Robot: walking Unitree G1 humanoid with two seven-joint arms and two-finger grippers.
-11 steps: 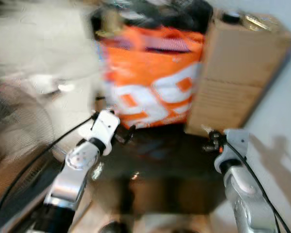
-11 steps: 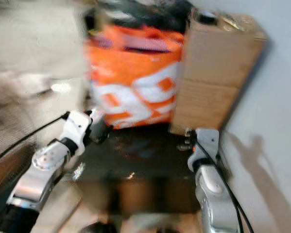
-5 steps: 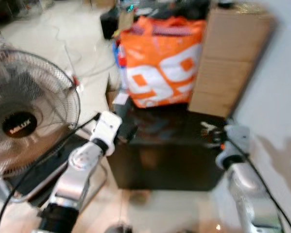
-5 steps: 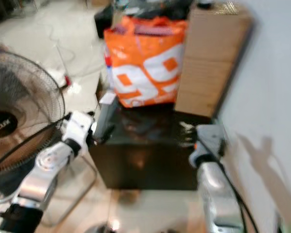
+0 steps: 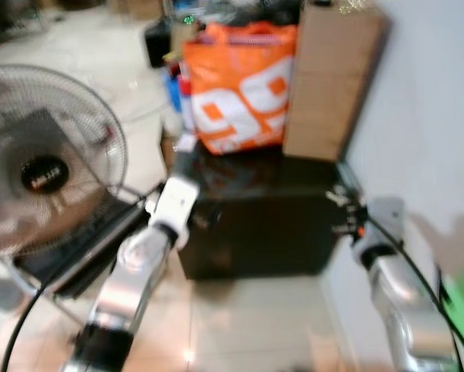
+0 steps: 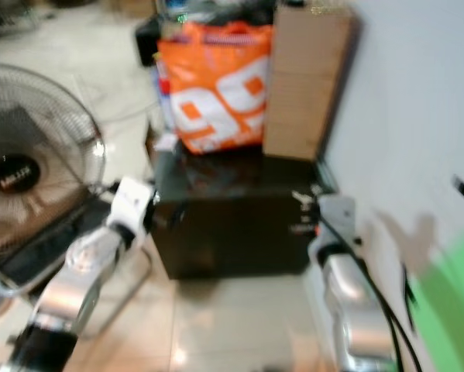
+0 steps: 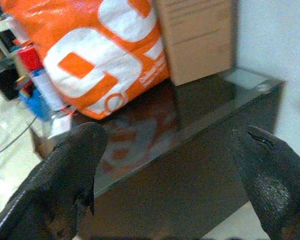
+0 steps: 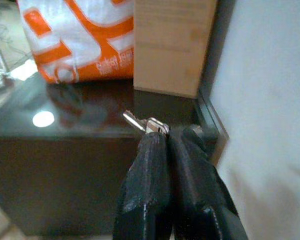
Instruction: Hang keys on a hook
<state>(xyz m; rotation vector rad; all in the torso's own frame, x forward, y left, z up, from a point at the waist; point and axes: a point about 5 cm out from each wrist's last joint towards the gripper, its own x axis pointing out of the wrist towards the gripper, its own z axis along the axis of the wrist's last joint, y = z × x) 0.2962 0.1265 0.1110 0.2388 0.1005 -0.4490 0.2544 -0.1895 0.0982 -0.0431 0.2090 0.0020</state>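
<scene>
1. You face a white wall (image 5: 425, 101) on your right, running alongside everything ahead.
2. A large standing fan (image 5: 42, 167) fills your left side, its round cage close to the left arm.
3. The dark glossy counter (image 5: 255, 221) sits straight ahead between the 2 arms, its right edge against the wall.
4. An orange and white bag (image 5: 243, 85) stands on the far part of the counter, blocking the view behind it.
5. A tall cardboard box (image 5: 328, 77) stands just beside the bag, on its right, tucked into the corner by the wall.
6. Your left end effector (image 7: 165, 180) is held in front of the counter's near left corner, its 2 black fingers (image 7: 64, 185) spread wide with nothing between them.
7. Your right end effector (image 8: 167, 142) hovers at the counter's near right corner, close to the wall, fingers pinched tight together on the keys.
8. The keys (image 8: 144, 123) poke out of those fingertips, 1 silver blade pointing toward the bag, above the counter's surface.
9. The head views are blurred, so you can't make out small clutter on the floor beyond the bag.
</scene>
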